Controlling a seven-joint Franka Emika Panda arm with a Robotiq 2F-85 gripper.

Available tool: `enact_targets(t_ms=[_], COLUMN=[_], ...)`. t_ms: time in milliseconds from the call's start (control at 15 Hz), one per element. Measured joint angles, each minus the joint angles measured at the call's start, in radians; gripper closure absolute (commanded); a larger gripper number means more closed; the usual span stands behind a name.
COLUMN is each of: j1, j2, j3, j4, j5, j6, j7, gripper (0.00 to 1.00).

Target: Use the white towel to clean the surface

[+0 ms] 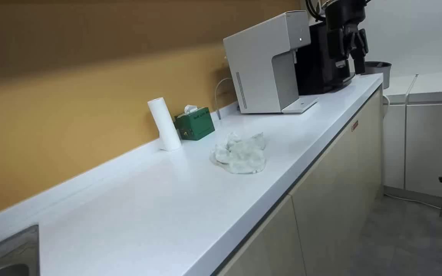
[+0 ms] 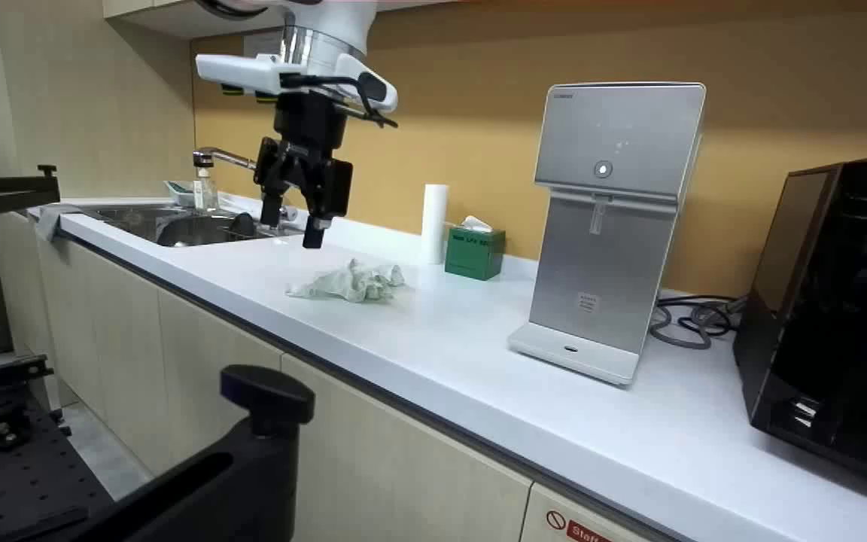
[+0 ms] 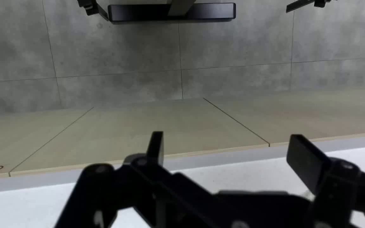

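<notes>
The white towel [image 1: 240, 154] lies crumpled on the white counter [image 1: 129, 214]. It also shows in an exterior view [image 2: 354, 281]. In the wrist view only a small pale patch, probably the towel [image 3: 310, 195], shows beside the right finger. My gripper [image 2: 292, 233] hangs above the counter with its fingers pointing down, apart from the towel. It is at the upper right in an exterior view [image 1: 347, 65]. In the wrist view my gripper [image 3: 227, 135] has its fingers wide apart, with nothing between them. Behind the fingers are the counter's front edge and the cabinet doors.
A paper roll [image 1: 165, 124] and a green tissue box [image 1: 195, 123] stand along the wall behind the towel. A grey water dispenser [image 2: 606, 226] and a black machine [image 2: 840, 316] stand on the counter. A sink [image 2: 177, 226] with a faucet is at its other end.
</notes>
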State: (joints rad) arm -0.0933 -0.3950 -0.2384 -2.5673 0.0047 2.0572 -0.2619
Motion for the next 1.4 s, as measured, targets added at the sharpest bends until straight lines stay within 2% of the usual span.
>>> enact_targets(t_ms=[1000,1400], j1=[-0.001,0.042], j2=[0.0,0.032], j3=[0.005,0.11], j4=[0.0,-0.043], j5=[0.0,-0.006], j6=[0.002,0.152], j7=[-0.004,-0.015], gripper=[0.0,0.0])
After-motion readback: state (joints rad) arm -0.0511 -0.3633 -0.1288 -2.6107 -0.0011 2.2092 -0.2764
